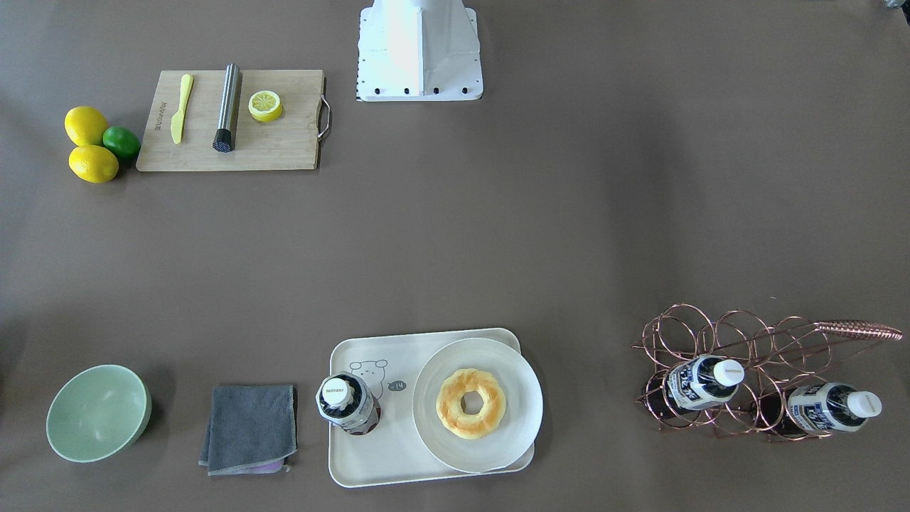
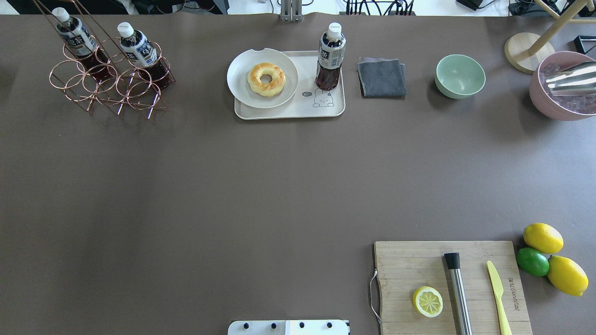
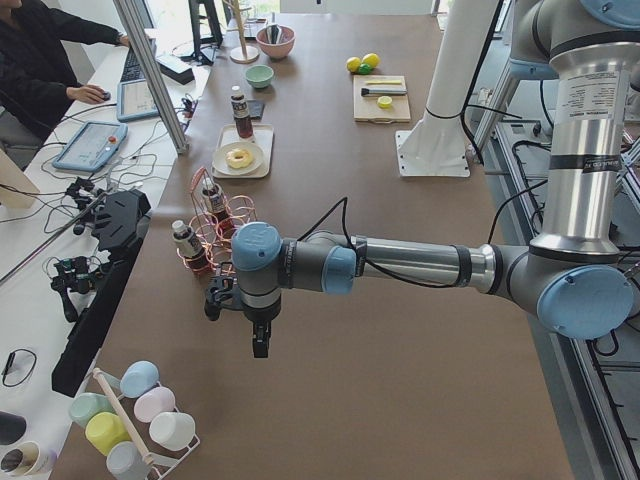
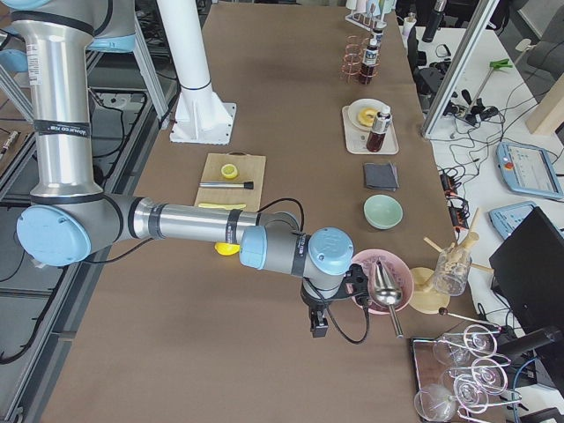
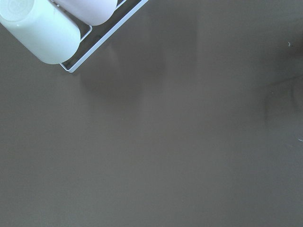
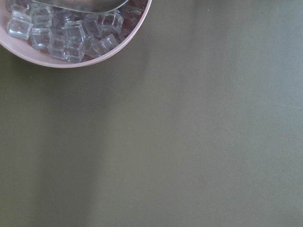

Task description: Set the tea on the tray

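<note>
Tea (image 2: 330, 56) stands upright on the tray (image 2: 284, 112), midway along the table's far edge. Judged full, fairly heavy, smooth-walled, slightly squeezable; best gripped around the labelled body. Left claw (image 3: 259, 345) and right claw (image 4: 318, 328): I cannot tell whether parted or closed.

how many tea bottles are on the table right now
3 tea bottles: one upright on the tray beside the plate; two in the copper wire rack. None looks hidden.

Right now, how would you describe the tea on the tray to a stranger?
Find the cream tray with the bear drawing, beside the grey cloth. The tea stands upright on it, next to the doughnut plate. The other two bottles lean in the copper wire rack.
</note>
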{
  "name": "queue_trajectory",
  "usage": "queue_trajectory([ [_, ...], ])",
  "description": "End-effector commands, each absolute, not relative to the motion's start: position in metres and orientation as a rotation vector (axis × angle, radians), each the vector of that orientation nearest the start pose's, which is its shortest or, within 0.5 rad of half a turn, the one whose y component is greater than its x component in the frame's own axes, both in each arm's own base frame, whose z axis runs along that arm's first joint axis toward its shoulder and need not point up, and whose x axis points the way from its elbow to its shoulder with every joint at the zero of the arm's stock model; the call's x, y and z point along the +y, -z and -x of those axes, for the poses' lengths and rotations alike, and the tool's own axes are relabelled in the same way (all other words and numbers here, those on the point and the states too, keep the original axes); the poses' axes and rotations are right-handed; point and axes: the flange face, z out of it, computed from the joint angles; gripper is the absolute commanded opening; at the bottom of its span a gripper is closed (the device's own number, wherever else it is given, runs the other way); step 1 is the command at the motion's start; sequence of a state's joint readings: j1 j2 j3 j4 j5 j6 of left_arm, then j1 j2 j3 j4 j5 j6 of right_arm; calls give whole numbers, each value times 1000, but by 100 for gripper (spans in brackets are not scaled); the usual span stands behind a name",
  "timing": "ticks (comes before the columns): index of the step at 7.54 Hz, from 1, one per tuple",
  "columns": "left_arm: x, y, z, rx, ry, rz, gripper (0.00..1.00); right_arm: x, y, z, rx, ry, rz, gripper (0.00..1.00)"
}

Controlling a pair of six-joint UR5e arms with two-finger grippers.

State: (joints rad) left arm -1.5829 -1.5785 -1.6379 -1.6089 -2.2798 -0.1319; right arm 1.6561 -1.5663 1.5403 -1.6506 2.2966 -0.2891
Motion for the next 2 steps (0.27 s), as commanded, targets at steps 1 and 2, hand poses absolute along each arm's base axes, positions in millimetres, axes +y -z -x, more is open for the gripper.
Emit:
queue_trajectory([
  [1,-501,-623,75,715,98,-65,97,-478,-682,-109,-732,156,-36,100],
  [2,-501,-623,75,713,98,-65,97,-478,-682,-109,-732,157,-38,100],
])
